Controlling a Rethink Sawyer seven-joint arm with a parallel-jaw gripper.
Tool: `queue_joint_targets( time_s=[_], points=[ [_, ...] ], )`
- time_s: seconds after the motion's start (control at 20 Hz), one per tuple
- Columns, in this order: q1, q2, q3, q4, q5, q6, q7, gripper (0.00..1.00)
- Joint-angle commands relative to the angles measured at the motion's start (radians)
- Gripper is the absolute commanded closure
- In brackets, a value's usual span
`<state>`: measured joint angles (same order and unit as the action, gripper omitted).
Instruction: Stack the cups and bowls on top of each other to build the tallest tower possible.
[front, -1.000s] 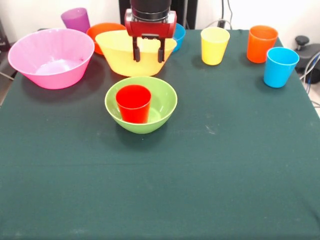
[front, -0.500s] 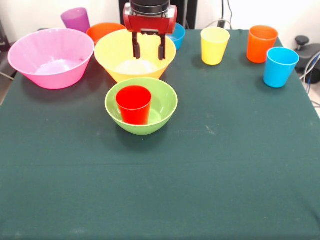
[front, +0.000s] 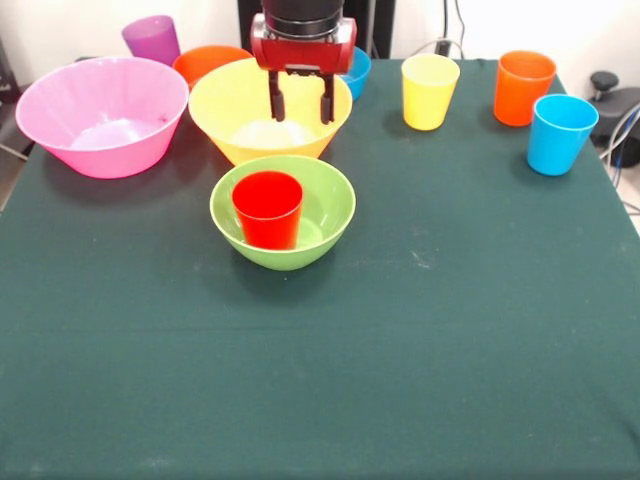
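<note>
A red cup (front: 267, 208) stands upright inside the lime green bowl (front: 328, 212) at mid-table. Just behind it the yellow-orange bowl (front: 222, 115) sits level on the table. My gripper (front: 300, 118) hangs over this bowl's right half, open and empty, with its fingertips down inside the bowl's mouth. The large pink bowl (front: 100, 120) is at the left. Behind it stand the purple cup (front: 152, 38) and the small orange bowl (front: 203, 62). The small blue bowl (front: 358, 68) peeks out behind my gripper. The yellow cup (front: 429, 92), orange cup (front: 523, 88) and light blue cup (front: 560, 134) stand upright at the right.
A dark green cloth (front: 320, 380) covers the table. Cables and a black object (front: 612, 95) lie off the table's right edge.
The yellow-orange bowl was tilted a second ago and now sits level on the table. My gripper has shifted slightly to the right and stays open.
</note>
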<state>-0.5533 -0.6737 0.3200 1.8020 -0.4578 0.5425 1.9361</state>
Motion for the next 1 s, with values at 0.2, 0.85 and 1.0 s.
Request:
queue_joint_targets(
  time_s=[0.2,0.85,1.0],
  points=[
    [0.033,0.080,-0.002,-0.030,-0.018,-0.002,0.031,0.00],
    [0.167,0.011,-0.035,0.028,0.071,-0.007,0.161,0.00],
    [0.188,0.019,-0.050,0.016,0.081,-0.010,0.164,0.00]
  ],
)
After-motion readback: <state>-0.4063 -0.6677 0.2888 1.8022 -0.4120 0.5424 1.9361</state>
